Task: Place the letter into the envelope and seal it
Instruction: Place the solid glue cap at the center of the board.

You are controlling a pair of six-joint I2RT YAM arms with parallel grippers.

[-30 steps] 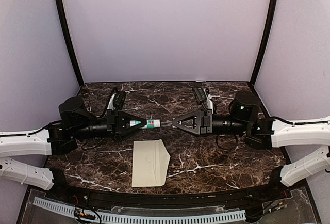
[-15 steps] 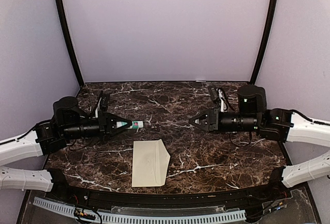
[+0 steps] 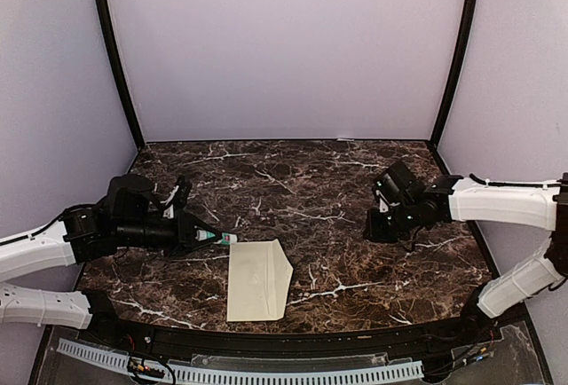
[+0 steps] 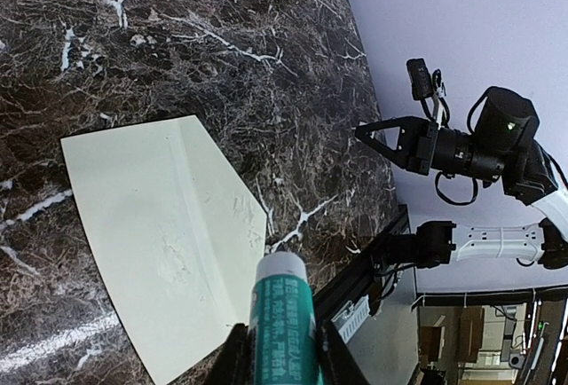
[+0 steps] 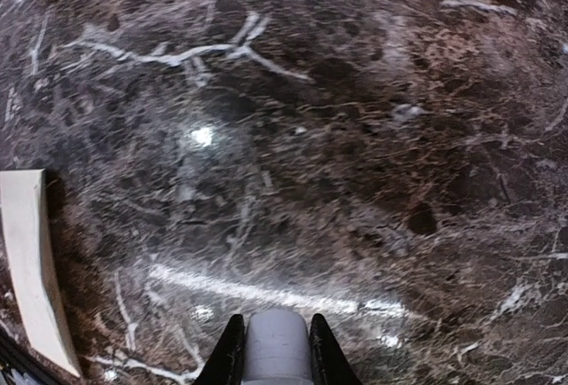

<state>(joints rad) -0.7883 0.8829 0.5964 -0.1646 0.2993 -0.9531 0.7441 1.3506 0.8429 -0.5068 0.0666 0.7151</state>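
The glue stick [image 4: 282, 318] is clenched in the left gripper [image 3: 204, 235]. The envelope [image 3: 257, 278] lies flat just ahead of its tip, flap unfolded. The tip should be lowered gently and drawn along the flap edges. 1 grey cap [image 5: 275, 336] is clamped in the right gripper [image 5: 273, 363].

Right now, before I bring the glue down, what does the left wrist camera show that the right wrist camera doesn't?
Only the left wrist: the green glue stick clamped in the left gripper, the whole face of the envelope with its pointed flap, and the right arm opposite. Only the right wrist: a small grey cap pinched in the right gripper. Both: the marble table and the envelope, though the right wrist catches just one edge of it.
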